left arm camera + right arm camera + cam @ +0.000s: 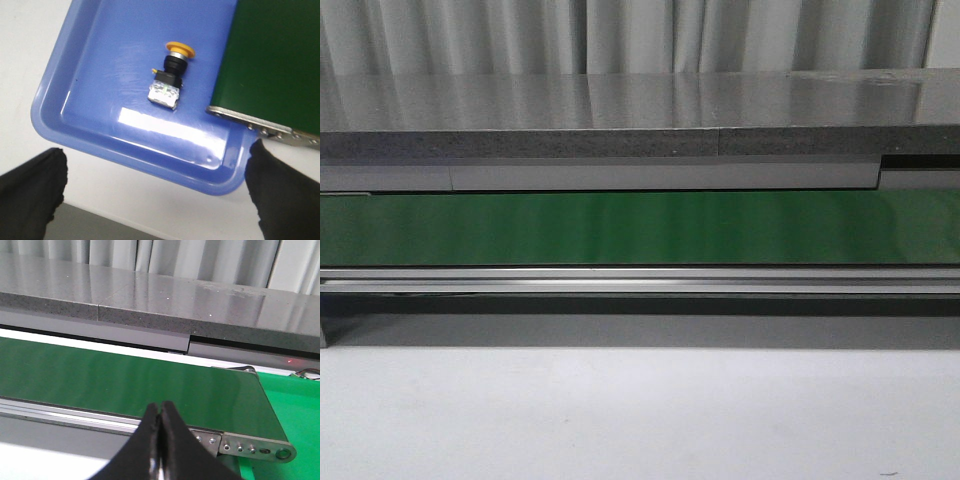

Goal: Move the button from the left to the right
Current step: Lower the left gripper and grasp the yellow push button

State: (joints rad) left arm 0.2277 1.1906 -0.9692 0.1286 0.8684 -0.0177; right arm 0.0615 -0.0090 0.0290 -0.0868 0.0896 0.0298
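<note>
Item: the button (170, 76), orange-yellow cap on a black body with a pale base showing a small green mark, lying on its side in a blue tray (80, 107), near the end of the green belt (272, 55) but not touching it. Left gripper (155, 192): jaws wide apart, empty, poised above the tray's near rim and short of the button. Right gripper (160, 440): fingers pressed together, holding nothing, hovering by the near rail at the other end of the green belt. Front view: belt surface bare, no arm and no button in sight. Status, as a judgement: the pick is not yet made and the whole transfer remains. Hazards: the button lies tipped over, so the fingers would close on a round cap or neck and could let it roll or squirt out sideways; the glossy tray floor looks slick, so a glancing finger would likely push the button rather than seat it; the tray itself may slide or tip if a finger lands on the rim; the metal end bracket (260, 125) of the belt overhangs the tray just beside the left gripper's far finger, so a descent drifting that way risks a knock.
</note>
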